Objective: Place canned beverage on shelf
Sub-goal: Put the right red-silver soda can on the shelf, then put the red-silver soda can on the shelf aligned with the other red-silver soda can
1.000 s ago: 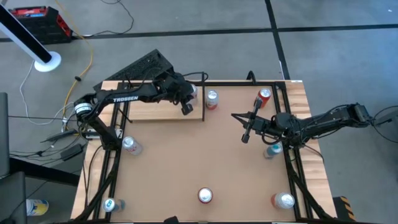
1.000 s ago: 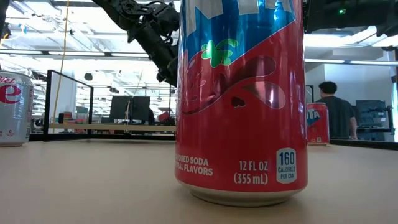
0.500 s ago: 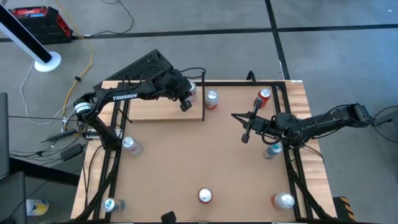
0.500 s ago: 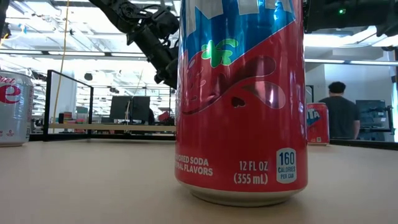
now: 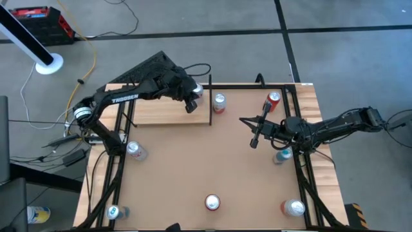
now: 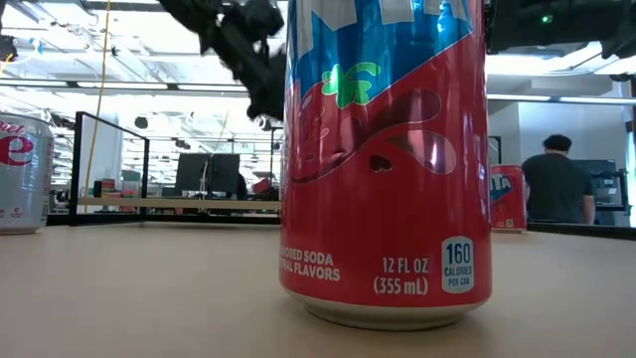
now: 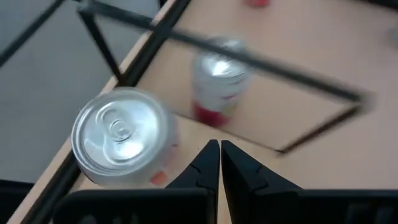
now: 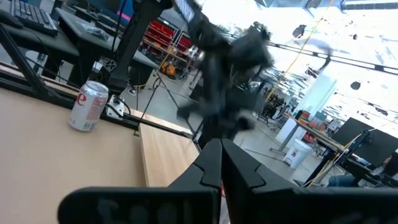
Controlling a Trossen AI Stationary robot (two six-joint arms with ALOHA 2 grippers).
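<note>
Right now the canned beverage (image 5: 199, 91) stands on the shelf (image 5: 168, 113), at the shelf's far right corner, close against the thin black rods that edge it. My left wrist view shows its silver top (image 7: 117, 132) with the pull tab, upright, beside the rod at the shelf's outer edge; I can read no lettering on it from there. My left gripper (image 5: 191, 106) hangs over the shelf just beside that can, apart from it, fingers pressed together (image 7: 219, 163) and gripping nothing. The sleeve of my left arm carries white lettering that looks like "TROSSEN".

Just past the shelf's right-hand rod, on the brown table (image 5: 193, 167), stands a second can (image 5: 219, 102) with a silver top and a red lower band. Farther right of the shelf a red can (image 5: 273, 100) stands near the table's far right corner.

My right gripper (image 5: 255, 139) waits over the table well to the right of the shelf, fingers closed (image 8: 217, 163) and empty. A teal can (image 5: 282, 155) sits beneath my right arm.

Opposite the shelf, at the table's near edge, a red and blue can (image 6: 386, 159) fills the low view; its label reads "12 FL OZ (355 mL)", "160 CALORIES PER CAN" and the partly cut-off words "SODA" and "FLAVORS". The broad middle of the table between this can and the shelf lies bare. A person (image 6: 556, 189) stands in the room beyond.
</note>
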